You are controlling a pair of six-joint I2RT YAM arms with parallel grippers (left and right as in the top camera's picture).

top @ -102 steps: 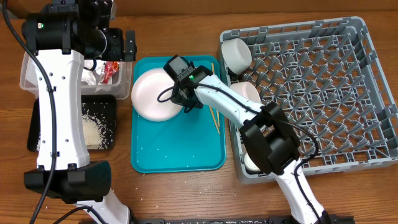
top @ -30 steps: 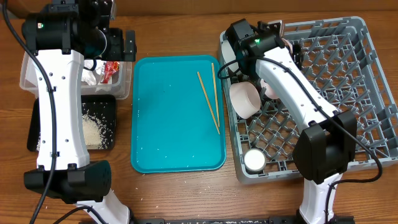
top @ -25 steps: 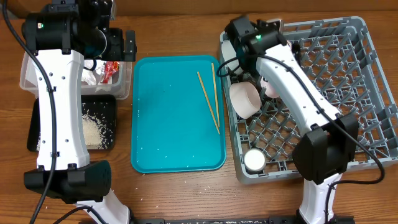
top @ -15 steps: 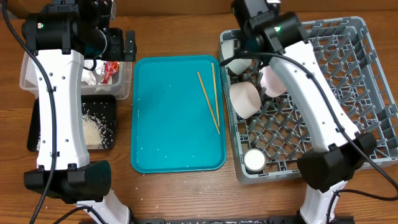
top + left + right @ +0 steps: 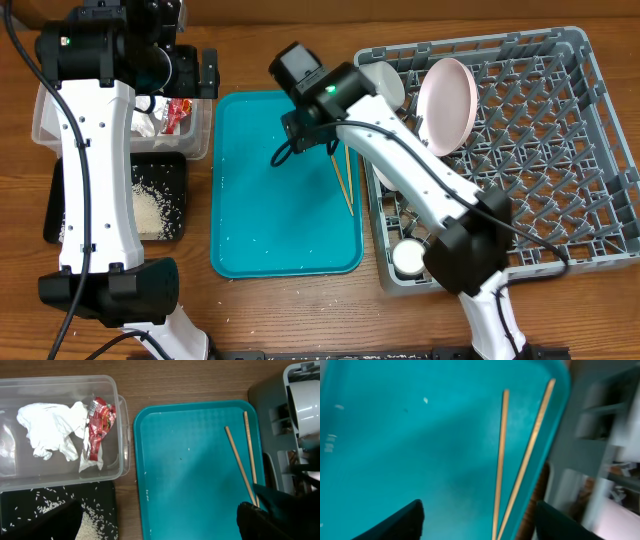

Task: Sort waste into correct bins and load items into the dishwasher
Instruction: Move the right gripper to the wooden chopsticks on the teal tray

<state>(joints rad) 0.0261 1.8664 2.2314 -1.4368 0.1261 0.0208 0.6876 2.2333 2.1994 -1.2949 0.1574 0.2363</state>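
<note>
on the teal tray (image 5: pixel 395 450), two thin pale wooden chopsticks (image 5: pixel 500 460) in a narrow v, right gripper (image 5: pixel 479 505) spread wide, empty

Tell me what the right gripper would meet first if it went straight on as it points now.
Probably the chopsticks on the teal tray: they lie between the open jaws of the right gripper. How far below is unclear.

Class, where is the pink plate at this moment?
In the overhead view, the pink plate stands on edge in the dish rack's upper left part, beside a white bowl.
</note>
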